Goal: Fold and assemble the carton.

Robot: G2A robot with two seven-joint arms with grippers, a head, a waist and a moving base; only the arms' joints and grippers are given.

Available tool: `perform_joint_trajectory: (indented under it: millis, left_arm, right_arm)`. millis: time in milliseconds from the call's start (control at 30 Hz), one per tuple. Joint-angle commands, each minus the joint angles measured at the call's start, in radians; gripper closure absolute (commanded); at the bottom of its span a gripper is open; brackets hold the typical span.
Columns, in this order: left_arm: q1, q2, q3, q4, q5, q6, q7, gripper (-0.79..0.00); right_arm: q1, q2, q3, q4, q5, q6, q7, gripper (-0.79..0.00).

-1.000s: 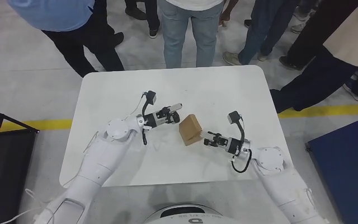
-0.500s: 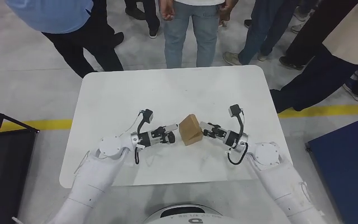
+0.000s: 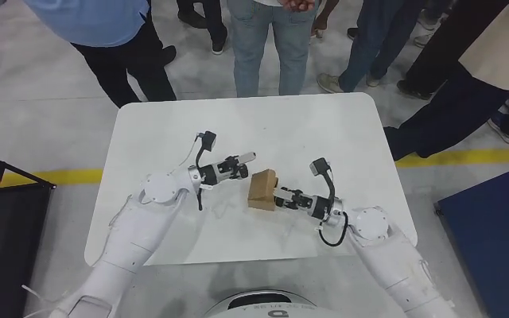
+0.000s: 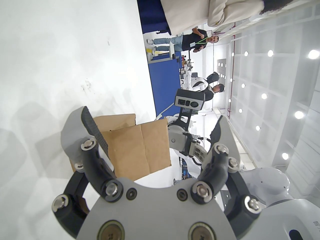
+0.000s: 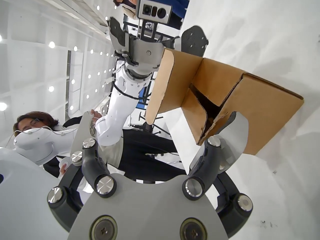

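Seen from above, a small brown cardboard carton (image 3: 259,191), one flap raised, is sitting near the middle of the white rounded table (image 3: 342,135), with the left gripper (image 3: 247,157) hovering at its 11 o'clock and the right gripper (image 3: 279,195) close at its 3 o'clock. The left wrist camera is showing its jaws spread wide, holding nothing, just short of the carton. The right wrist camera is showing its jaws likewise apart, one finger lying at the carton's torn flap edge.
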Motion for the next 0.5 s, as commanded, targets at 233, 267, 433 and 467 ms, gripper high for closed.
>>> perform_joint_trajectory:
  millis: [233, 267, 433, 467]
  left_arm:
    - [0.010, 0.006, -0.001, 0.018, 0.003, -0.098, -0.068, -0.785]
    - [0.023, 0.012, -0.015, 0.010, 0.024, -0.104, -0.080, -0.785]
    - [0.113, 0.046, -0.079, -0.094, 0.230, -0.060, -0.068, -0.785]
    - [0.132, 0.049, -0.083, -0.122, 0.253, -0.046, -0.067, -0.785]
  right_arm:
    - [-0.073, 0.024, 0.098, -0.043, -0.029, -0.033, -0.007, -0.785]
    - [-0.084, 0.027, 0.114, -0.051, -0.038, -0.035, -0.009, -0.785]
    - [-0.116, 0.038, 0.158, -0.079, -0.042, -0.020, -0.007, -0.785]
    - [-0.116, 0.038, 0.156, -0.081, -0.047, -0.012, -0.003, -0.785]
